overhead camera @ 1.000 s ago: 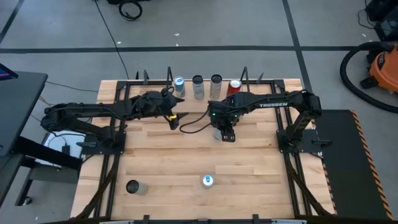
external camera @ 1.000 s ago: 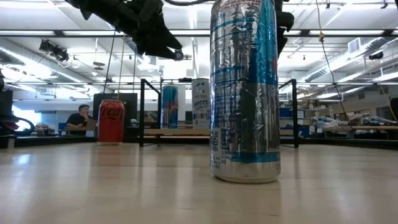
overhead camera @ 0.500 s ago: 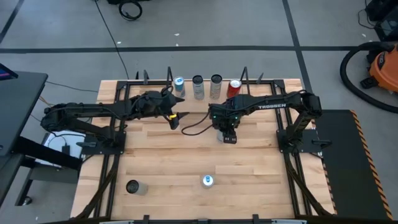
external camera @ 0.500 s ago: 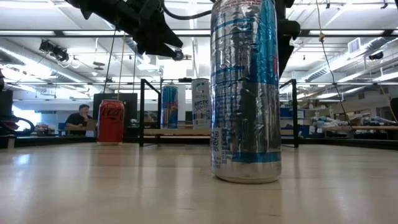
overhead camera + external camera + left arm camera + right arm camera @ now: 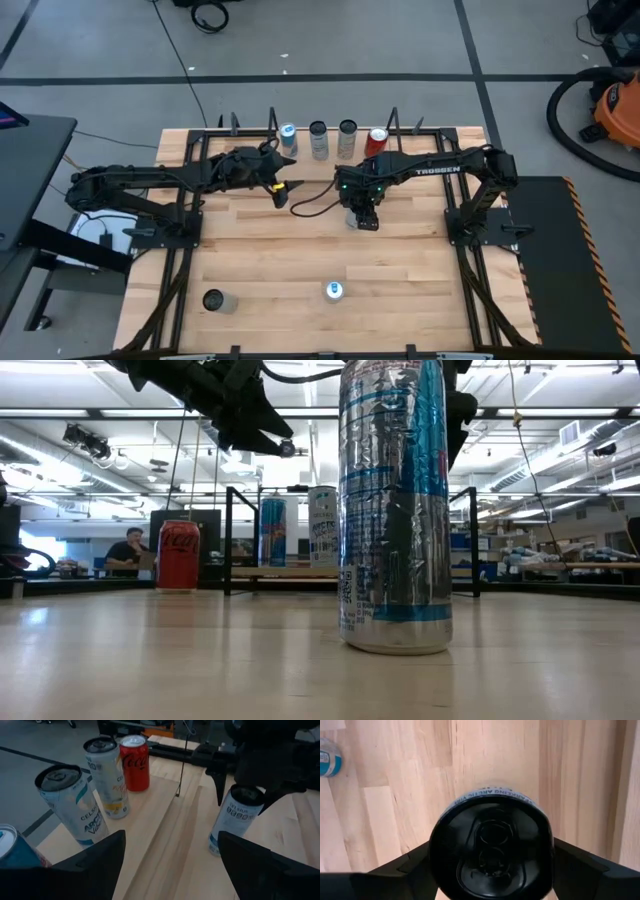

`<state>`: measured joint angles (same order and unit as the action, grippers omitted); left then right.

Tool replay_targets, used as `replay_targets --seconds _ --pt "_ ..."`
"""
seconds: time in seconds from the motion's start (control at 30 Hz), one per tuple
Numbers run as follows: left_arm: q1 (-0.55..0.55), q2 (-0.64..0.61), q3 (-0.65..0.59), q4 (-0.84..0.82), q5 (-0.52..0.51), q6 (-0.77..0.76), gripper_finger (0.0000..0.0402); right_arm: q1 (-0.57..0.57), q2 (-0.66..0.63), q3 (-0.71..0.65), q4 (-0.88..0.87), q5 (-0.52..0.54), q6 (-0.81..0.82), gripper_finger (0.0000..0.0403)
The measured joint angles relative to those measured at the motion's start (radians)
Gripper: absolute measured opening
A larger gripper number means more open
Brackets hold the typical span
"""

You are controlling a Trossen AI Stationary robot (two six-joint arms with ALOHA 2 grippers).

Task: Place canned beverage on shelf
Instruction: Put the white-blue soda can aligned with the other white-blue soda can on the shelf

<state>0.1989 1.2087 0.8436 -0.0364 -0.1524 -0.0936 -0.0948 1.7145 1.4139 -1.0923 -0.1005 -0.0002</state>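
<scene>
The right arm is stretched toward the bench centre, its right gripper (image 5: 363,219) pointed straight down over an upright white can (image 5: 234,820) marked CELSIUS. The jaws are seen standing to either side of the can's dark top; whether contact is made cannot be told. The left arm is reached inward beside it, the left gripper (image 5: 281,192) held above the bench (image 5: 400,260) with jaws wide apart and empty. On the shelf (image 5: 255,150) at the far edge, four cans are lined up: a blue one (image 5: 288,137), two CELSIUS cans, and a red Coca-Cola can (image 5: 135,762).
</scene>
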Motion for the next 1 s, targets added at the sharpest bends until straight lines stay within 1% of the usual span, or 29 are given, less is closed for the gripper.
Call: replay_targets --seconds 0.1,0.23,0.33,0.47,0.63,0.77,0.9,1.0 --pt "0.000 0.000 0.000 -0.017 0.000 0.010 0.0318 0.000 0.000 0.000 0.002 0.003 0.000 0.0318" --pt "0.000 0.000 0.000 -0.016 0.000 0.061 0.0318 0.000 0.000 0.000 0.001 0.003 0.000 0.0322" --pt "0.000 0.000 0.000 -0.016 0.000 0.079 0.0318 0.000 0.000 0.000 -0.001 0.003 0.027 0.0322" --pt "-0.001 0.000 0.000 -0.013 0.008 0.087 0.0318 0.000 0.000 0.029 -0.056 0.003 0.057 0.0323" --pt "-0.010 0.000 0.000 0.011 0.082 0.137 0.0318 0.002 0.000 0.123 -0.130 0.002 0.069 0.0322" --pt "-0.036 0.000 0.009 0.028 0.086 0.158 0.0318 0.003 0.000 0.218 -0.202 0.002 0.076 0.0321" --pt "-0.069 0.005 0.057 0.008 0.087 0.203 0.0318 0.003 0.000 0.320 -0.297 0.002 0.078 0.0321" --pt "-0.087 0.025 0.102 0.003 0.087 0.191 0.0318 0.003 0.000 0.388 -0.337 0.002 0.087 0.0321"
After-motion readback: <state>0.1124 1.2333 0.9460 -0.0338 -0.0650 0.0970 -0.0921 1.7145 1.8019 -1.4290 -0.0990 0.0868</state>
